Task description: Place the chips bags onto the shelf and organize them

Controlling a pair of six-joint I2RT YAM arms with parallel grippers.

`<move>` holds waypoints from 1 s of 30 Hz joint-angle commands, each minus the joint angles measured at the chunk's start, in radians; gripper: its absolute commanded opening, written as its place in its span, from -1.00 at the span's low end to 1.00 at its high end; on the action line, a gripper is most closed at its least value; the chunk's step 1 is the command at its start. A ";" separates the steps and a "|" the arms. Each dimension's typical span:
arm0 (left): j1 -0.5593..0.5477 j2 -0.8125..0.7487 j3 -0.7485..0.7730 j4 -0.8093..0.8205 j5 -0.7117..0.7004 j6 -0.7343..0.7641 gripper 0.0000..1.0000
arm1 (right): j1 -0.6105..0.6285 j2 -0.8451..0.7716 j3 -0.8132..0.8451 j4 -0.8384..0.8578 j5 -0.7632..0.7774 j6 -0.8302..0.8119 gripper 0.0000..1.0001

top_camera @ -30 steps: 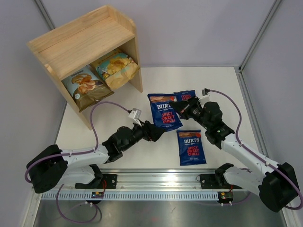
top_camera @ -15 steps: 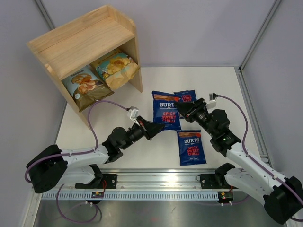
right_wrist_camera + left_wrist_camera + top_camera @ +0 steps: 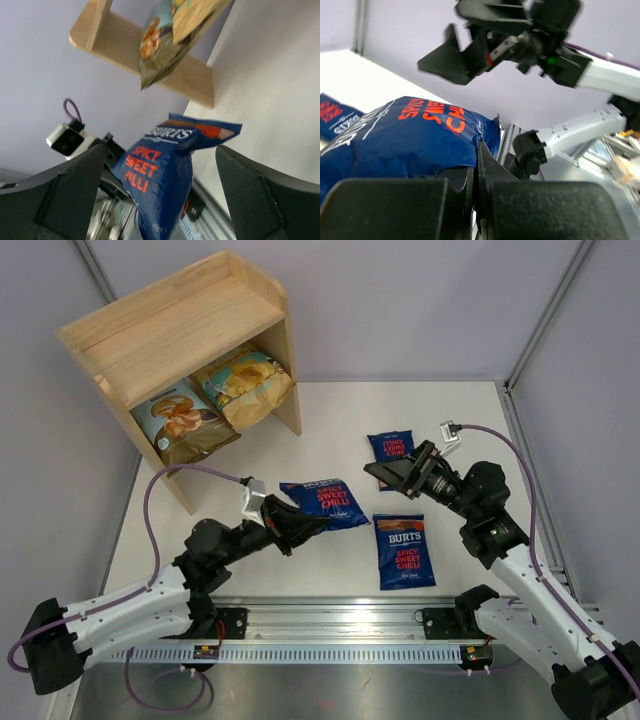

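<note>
Your left hand [image 3: 296,524] pinches just one edge of a blue chips bag [image 3: 325,500] held off the table [image 3: 330,420], well short of the shelf [image 3: 170,325], so a fast swing could slip it loose; your right hand [image 3: 388,473] hangs spread, empty.

Bright, even light is shining down.
The shelf [image 3: 170,325] is casting faint shadow; wrist foregrounds are blurring.

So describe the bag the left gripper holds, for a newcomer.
From the shelf, look forward to three dark blue bags. It is the leftmost bag, turned sideways and pinched in the left gripper; the other two lie flat and free.
</note>
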 commanded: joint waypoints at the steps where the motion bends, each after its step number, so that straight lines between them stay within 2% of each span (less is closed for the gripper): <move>1: 0.000 -0.058 0.079 -0.103 0.129 0.105 -1.00 | -0.010 0.054 0.018 0.011 -0.273 0.077 0.99; 2: 0.000 -0.070 0.100 -0.110 0.174 0.109 -1.00 | -0.010 0.091 -0.030 0.073 -0.350 0.211 0.99; 3: 0.000 -0.071 0.117 -0.119 0.202 0.121 -1.00 | -0.008 0.110 -0.064 0.252 -0.382 0.287 0.99; 5: 0.000 -0.063 0.165 -0.146 0.283 0.135 -1.00 | -0.005 0.149 -0.142 0.382 -0.422 0.472 0.99; 6: 0.000 -0.057 0.180 -0.159 0.300 0.149 -1.00 | 0.001 0.156 -0.161 0.481 -0.425 0.513 0.99; 9: 0.000 -0.038 0.210 -0.174 0.334 0.169 -1.00 | 0.035 0.186 -0.195 0.616 -0.432 0.626 0.99; 14: 0.000 0.015 0.234 -0.110 0.388 0.164 -1.00 | 0.107 0.271 -0.187 0.709 -0.393 0.712 0.99; 17: 0.000 0.073 0.257 -0.070 0.442 0.146 -1.00 | 0.107 0.344 -0.207 0.931 -0.357 0.832 0.99; 19: 0.000 0.112 0.269 -0.048 0.474 0.137 -1.00 | 0.108 0.381 -0.210 0.982 -0.338 0.878 0.99; 24: 0.000 0.149 0.271 -0.071 0.479 0.148 -1.00 | 0.110 0.358 -0.236 0.994 -0.300 0.900 0.99; 30: 0.000 0.089 0.214 -0.065 0.379 0.152 -1.00 | 0.090 0.262 -0.368 0.962 -0.156 0.938 0.92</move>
